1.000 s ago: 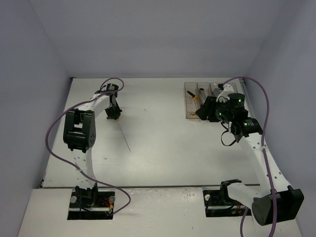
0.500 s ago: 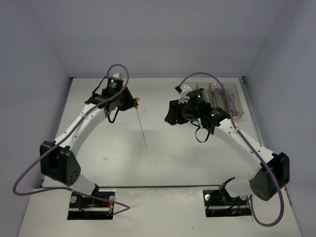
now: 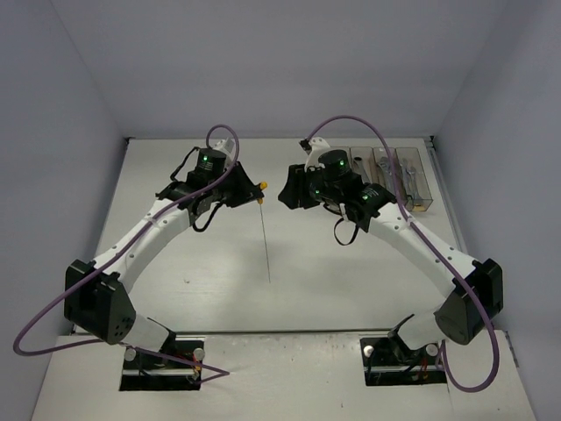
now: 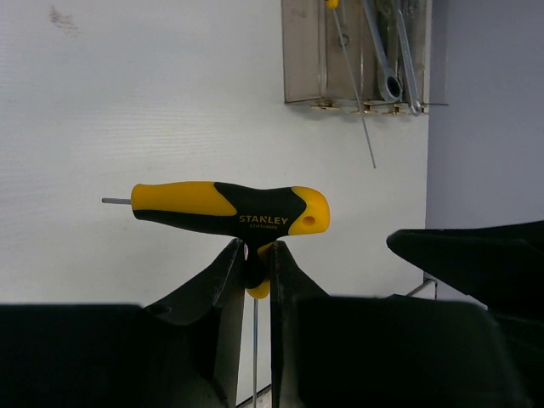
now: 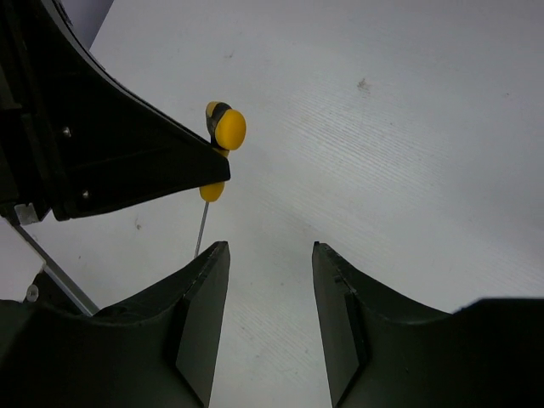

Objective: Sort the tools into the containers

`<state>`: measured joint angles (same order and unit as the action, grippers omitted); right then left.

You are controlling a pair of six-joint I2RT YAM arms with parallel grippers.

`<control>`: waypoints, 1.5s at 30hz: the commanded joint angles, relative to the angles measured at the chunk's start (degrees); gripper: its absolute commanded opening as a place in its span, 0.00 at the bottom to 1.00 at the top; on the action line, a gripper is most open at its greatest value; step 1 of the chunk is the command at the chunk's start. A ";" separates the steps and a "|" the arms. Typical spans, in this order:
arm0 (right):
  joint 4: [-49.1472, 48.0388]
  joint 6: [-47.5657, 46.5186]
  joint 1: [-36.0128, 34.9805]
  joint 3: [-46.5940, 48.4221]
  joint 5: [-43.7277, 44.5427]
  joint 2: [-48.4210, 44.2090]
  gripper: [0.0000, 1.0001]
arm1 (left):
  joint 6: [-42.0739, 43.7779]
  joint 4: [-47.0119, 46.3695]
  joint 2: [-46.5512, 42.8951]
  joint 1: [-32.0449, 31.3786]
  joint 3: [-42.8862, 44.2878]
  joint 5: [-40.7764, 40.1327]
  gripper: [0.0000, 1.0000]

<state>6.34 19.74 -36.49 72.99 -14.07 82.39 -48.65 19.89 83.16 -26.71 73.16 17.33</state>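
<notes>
Yellow-and-black plastic sits pinched in the left claw (image 4: 255, 255), its 2 fingers clamped at the neck of the T-handle driver (image 4: 229, 211), just under the crossbar. The right claw (image 5: 268, 255) faces it nearby, jaws parted and empty. I judge this a handover: the right should close squarely on the handle's free end before the left lets go. A thin steel rod hangs down (STANLEY on the grip) over the mid-tabletop (image 3: 175, 246). The containers (image 3: 412, 175) line the far right edge, holding wrenches (image 4: 389, 81) and perhaps 1 driver.

Pale lavender walls (image 3: 263, 61) enclose a white table (image 3: 333, 281).
</notes>
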 commanded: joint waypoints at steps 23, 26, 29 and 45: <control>-7.99 4.32 -0.43 4.91 3.43 3.82 0.43 | 1.29 -12.38 -4.64 -5.10 -1.83 5.20 0.00; -8.01 4.67 -0.43 4.60 3.44 3.92 0.41 | 1.43 -12.72 -4.92 -5.20 -2.12 4.95 0.00; -8.10 5.02 -0.43 4.28 2.96 4.17 0.38 | 1.53 -12.93 -4.86 -5.29 -2.22 4.66 0.00; -8.74 7.59 -0.43 2.46 0.89 4.86 0.25 | 1.85 -14.41 -2.03 -5.20 -0.68 3.76 0.00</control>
<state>1.30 26.29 -36.49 75.51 -12.42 87.08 -47.54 10.81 81.15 -31.57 69.63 21.31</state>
